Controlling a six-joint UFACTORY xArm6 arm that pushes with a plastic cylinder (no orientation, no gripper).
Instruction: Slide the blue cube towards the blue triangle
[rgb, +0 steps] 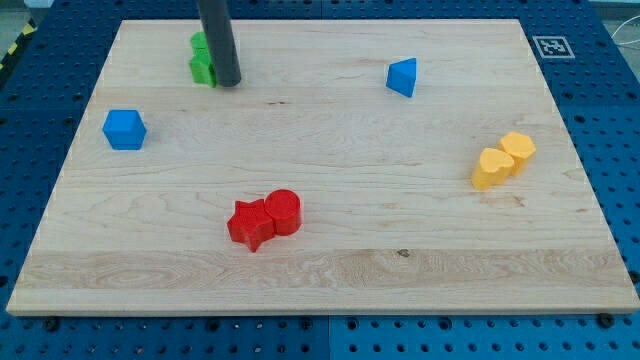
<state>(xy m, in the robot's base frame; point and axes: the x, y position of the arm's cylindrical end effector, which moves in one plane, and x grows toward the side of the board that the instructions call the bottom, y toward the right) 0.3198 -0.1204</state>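
The blue cube (124, 129) sits near the board's left edge. The blue triangle (402, 77) sits at the upper right of the middle. My tip (229, 83) touches the board at the upper left, just right of a green block (202, 60). The tip is up and to the right of the blue cube, well apart from it, and far left of the blue triangle.
A red star block (250, 224) and a red cylinder (284, 211) touch each other at the lower middle. A yellow heart block (491, 168) and a yellow hexagon block (518, 148) touch at the right. The wooden board (330, 280) lies on a blue pegboard table.
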